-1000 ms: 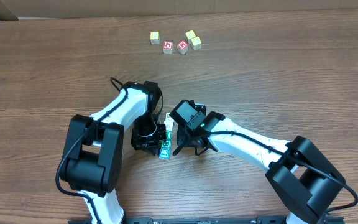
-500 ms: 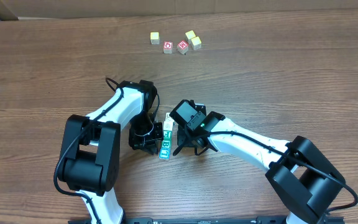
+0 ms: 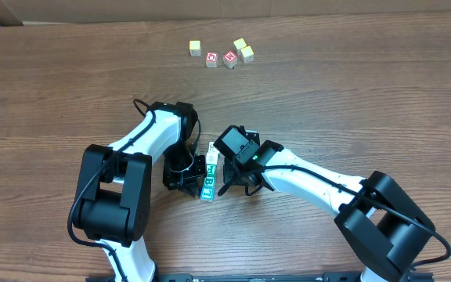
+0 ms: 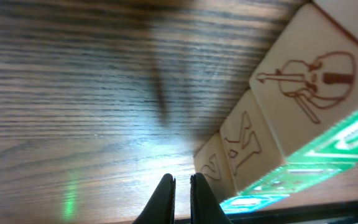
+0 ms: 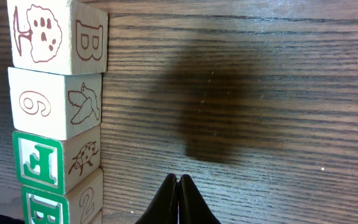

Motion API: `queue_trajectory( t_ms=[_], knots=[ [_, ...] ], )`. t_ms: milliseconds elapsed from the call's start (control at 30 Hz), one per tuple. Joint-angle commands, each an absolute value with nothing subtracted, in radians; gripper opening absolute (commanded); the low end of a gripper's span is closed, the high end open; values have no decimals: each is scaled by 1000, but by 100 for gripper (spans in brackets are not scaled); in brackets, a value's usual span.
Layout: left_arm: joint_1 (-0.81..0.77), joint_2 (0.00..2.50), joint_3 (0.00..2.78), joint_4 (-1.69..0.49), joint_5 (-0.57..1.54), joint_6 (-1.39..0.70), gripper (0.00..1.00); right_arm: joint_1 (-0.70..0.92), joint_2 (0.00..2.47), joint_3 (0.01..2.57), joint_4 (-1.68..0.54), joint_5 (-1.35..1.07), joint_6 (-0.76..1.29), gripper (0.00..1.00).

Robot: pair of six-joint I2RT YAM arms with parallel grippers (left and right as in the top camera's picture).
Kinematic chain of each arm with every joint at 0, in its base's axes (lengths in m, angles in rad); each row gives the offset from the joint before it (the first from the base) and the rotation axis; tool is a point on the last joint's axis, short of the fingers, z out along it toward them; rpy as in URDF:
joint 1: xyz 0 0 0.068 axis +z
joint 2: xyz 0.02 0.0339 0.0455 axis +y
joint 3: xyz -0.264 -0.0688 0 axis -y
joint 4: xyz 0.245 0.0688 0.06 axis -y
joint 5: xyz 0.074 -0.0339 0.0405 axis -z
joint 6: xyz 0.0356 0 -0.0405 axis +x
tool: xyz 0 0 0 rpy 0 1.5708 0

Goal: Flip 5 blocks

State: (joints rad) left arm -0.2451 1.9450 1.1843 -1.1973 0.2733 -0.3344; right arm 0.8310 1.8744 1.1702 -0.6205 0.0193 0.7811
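Brown wood-grain surface [image 3: 351,102], matte, fine streaks. Blocks [image 3: 208,174] are small wooden cubes with pale faces, brown line drawings and some green-bordered letter faces. They sit in a tight straight row, side faces touching, toward the near edge around the middle. The row lies between the two claws.

Left claw [image 4: 180,190]: thin dark fingers together, nothing held. The blocks [image 4: 303,87] are just beside its tips on the right in the left wrist view, showing a violin drawing and letter faces; can't tell if they touch.

Right claw [image 5: 178,196]: tips pressed together, empty. The blocks [image 5: 58,99] are off to its left in the right wrist view, not touching.

Near the far edge are yellow cubes [image 3: 195,48] and red-faced cubes [image 3: 211,59] in a loose cluster, well apart from both claws.
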Motion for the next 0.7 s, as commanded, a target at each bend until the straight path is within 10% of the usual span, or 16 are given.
queue_trajectory(
  t_ms=[0,667],
  knots=[
    [-242,1950,1180,-1199,306,-334,4,830,1869,1164,-616,36,785,5],
    [-197,1950,1183,-1141,224,-337,4,829,1869,1164,-604,36,785,5]
  ],
)
